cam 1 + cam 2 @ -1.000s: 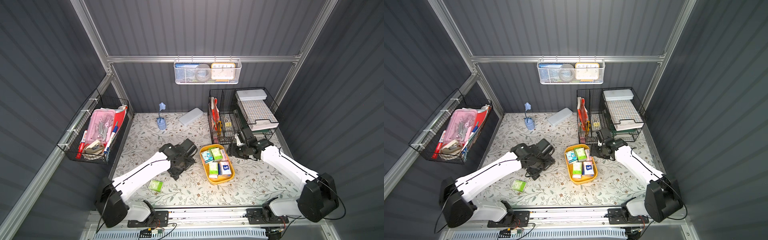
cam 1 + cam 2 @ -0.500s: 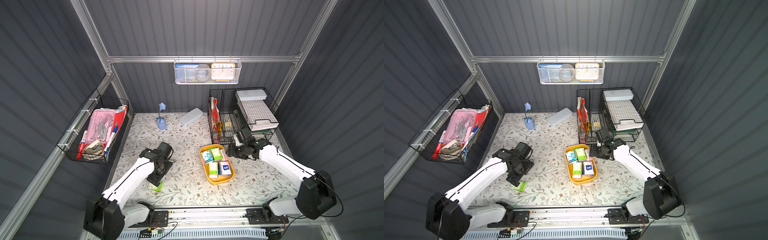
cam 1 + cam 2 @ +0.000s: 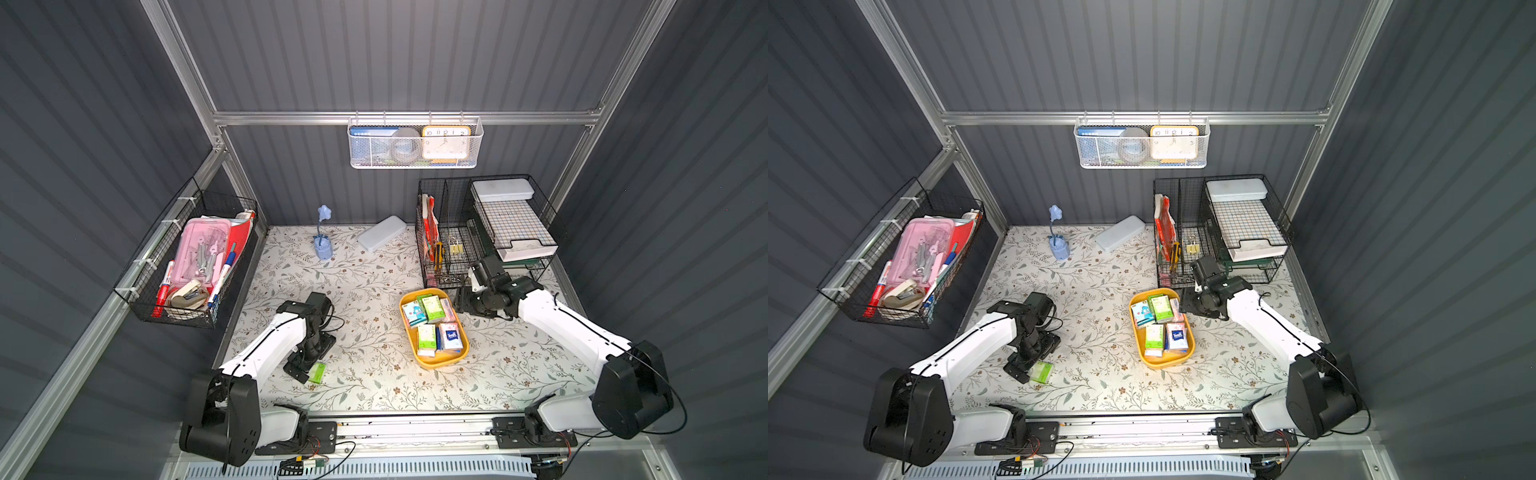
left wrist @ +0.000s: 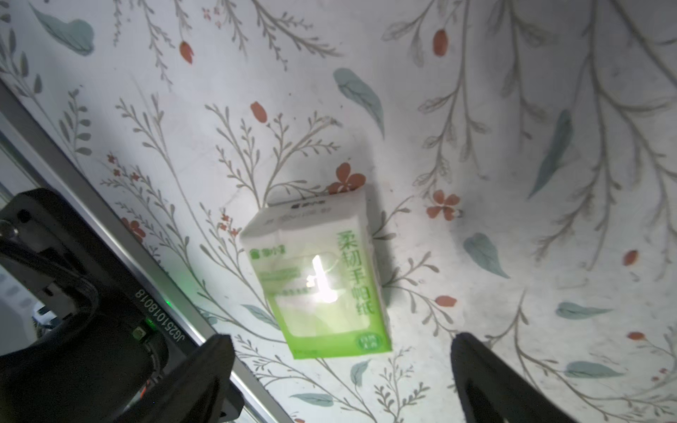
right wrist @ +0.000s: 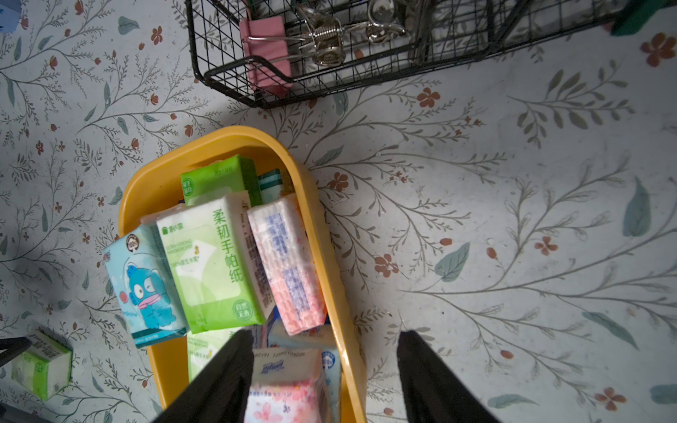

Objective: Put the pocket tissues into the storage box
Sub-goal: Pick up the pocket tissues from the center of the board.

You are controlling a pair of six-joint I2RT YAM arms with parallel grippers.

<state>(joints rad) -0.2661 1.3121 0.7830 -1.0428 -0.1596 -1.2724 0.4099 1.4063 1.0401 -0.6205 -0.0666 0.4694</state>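
Pocket tissues (image 3: pixel 432 308) first: most of them are already in the yellow storage box (image 3: pixel 441 365), which sits just past the mat's middle toward 3 o'clock in both top views. I can see green, pale-blue cartoon, pink-patterned and dark blue packets in there, jumbled, some leaning on each other. One straggler: a loose green packet (image 4: pixel 318 278) lies flat on the floral mat (image 3: pixel 374 270), well apart from the box, out at its 8 o'clock and near the front rail.

My left pincer (image 4: pixel 340 342) is right there, pointing down at it. Jaws flung wide, nothing gripped. The packet's near end sits just ahead of the gap between my two black fingers (image 4: pixel 216 362), and neither one touches it. In a top view the pincer is at the packet's 9 o'clock, just beside it.

Over to my right pincer (image 5: pixel 326 335): it hovers at the box's 1 o'clock corner, jaws partly apart. One finger is over the packets inside, its mate is outside over bare mat, and the yellow wall runs between them. It's clamped on nothing; whether either finger brushes the wall, I cannot tell. Just beyond, at the box's 12 o'clock, stands the black wire rack (image 3: pixel 446 270) with a pink binder clip (image 5: pixel 265 51) in its bottom.
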